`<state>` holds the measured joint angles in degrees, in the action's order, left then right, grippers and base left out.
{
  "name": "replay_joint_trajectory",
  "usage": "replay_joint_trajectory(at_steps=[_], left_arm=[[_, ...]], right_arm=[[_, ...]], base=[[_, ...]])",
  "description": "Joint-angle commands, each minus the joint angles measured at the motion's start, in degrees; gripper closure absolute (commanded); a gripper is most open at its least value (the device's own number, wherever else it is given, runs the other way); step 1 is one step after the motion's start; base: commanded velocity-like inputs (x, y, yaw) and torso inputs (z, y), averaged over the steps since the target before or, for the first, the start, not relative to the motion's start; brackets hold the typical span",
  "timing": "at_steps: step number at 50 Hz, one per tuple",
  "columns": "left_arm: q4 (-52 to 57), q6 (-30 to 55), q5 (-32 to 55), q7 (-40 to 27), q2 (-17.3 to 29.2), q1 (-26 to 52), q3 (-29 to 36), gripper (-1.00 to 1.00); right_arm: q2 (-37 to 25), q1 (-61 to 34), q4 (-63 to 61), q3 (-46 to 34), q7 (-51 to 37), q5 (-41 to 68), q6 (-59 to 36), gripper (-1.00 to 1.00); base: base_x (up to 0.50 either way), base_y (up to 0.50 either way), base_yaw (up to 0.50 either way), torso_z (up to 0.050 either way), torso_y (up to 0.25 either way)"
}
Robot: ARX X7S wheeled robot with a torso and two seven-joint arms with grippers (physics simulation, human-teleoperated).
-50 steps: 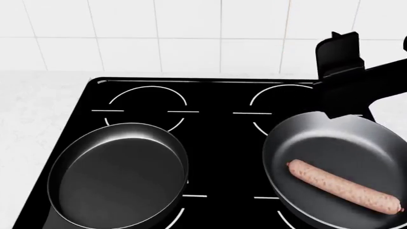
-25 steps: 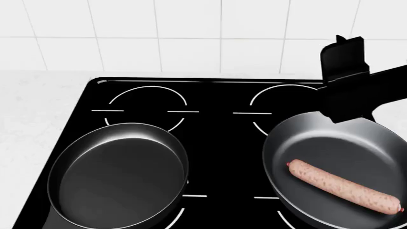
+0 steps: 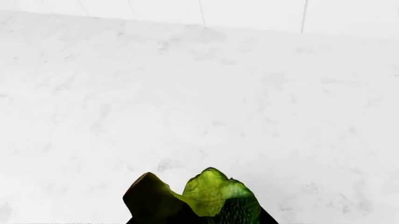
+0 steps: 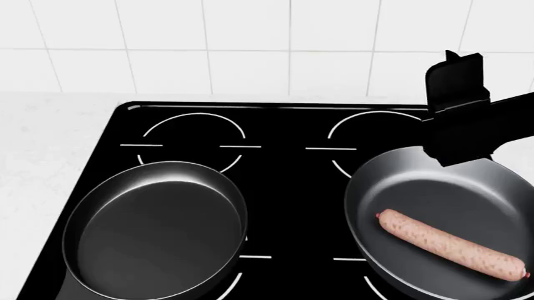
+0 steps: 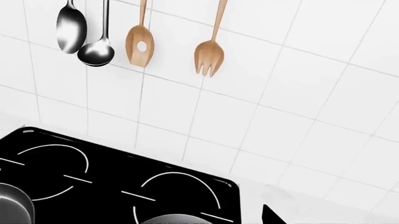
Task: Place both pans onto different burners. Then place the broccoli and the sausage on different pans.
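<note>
White wall tiles back a black cooktop (image 4: 288, 162) where both pans sit on near burners: the left pan (image 4: 159, 228) empty, the right pan (image 4: 446, 219) holding the sausage (image 4: 451, 245). The broccoli (image 3: 212, 196), light and lumpy, appears pinched in the left claw over the marble surface (image 3: 199, 93); best held around its stem. The right claw's (image 4: 457, 78) spread is unclear.
</note>
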<state>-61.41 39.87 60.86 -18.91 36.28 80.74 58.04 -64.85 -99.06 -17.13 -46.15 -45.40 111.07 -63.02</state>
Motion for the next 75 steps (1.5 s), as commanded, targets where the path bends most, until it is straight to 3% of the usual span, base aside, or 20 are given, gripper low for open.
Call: replay_joint_trajectory(at_steps=[1,12,29,51,56,75], left_arm=[[9.38,1.67,3.53,-2.11,2.08,-1.35,-3.17,1.0],[40.31,14.61,10.19,-7.13,11.83,4.61,-3.95,1.0],[57.18,27.4,24.54,-10.75,14.99,12.31,-7.81,1.0],[57.65,35.29,33.86,-9.95,8.18,22.14,-8.56,1.0],[57.47,34.45,37.55,-11.23,6.15,21.33,-9.17,1.0],[54.92,33.27,36.54,-5.75,-1.06,19.94,-6.97,1.0]], right_arm=[[0.96,0.89,-0.71,1.08,1.51,-1.0,-0.16,-1.0],[0.97,1.48,-1.02,1.15,1.82,-1.28,0.31,-1.0],[2.58,-1.08,0.5,0.77,0.68,0.13,-1.44,-1.0],[2.32,0.5,-0.17,1.03,1.61,-0.87,-0.09,-1.0],[2.22,0.48,-0.28,1.14,1.76,-0.93,-0.05,-1.0],[1.17,-1.85,0.45,1.38,0.56,0.45,-1.85,-1.0]], base=[[0.0,0.0,0.0,0.0,0.0],[0.0,0.0,0.0,0.0,0.0],[0.0,0.0,0.0,0.0,0.0],[0.0,0.0,0.0,0.0,0.0],[0.0,0.0,0.0,0.0,0.0],[0.0,0.0,0.0,0.0,0.001]])
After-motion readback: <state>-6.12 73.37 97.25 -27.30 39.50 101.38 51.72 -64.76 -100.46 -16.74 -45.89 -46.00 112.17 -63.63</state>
